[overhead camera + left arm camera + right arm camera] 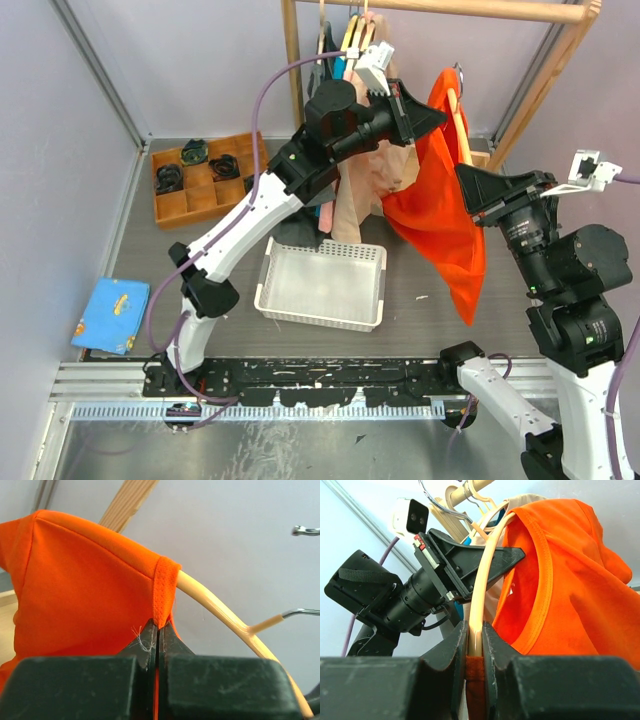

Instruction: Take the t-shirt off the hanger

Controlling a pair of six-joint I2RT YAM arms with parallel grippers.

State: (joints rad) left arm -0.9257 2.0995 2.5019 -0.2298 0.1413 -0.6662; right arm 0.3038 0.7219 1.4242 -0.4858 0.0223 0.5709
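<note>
One wooden rack [292, 50] stands at the far edge of the grey counter [420, 300]. One soft orange t-shirt [440, 215] drapes from a hanger over the counter's right half. One white rectangular basket [330, 247] at centre. One smooth, curved cream hanger [479, 590]. Left hand [158, 630] pressed together, pinching the t-shirt's neckband. Right hand [474, 630] clamps the hanger rod.

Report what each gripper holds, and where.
Left gripper: jaws pinch the orange t-shirt at its neckband. Right gripper: jaws clamp the hanger on its arm.
</note>
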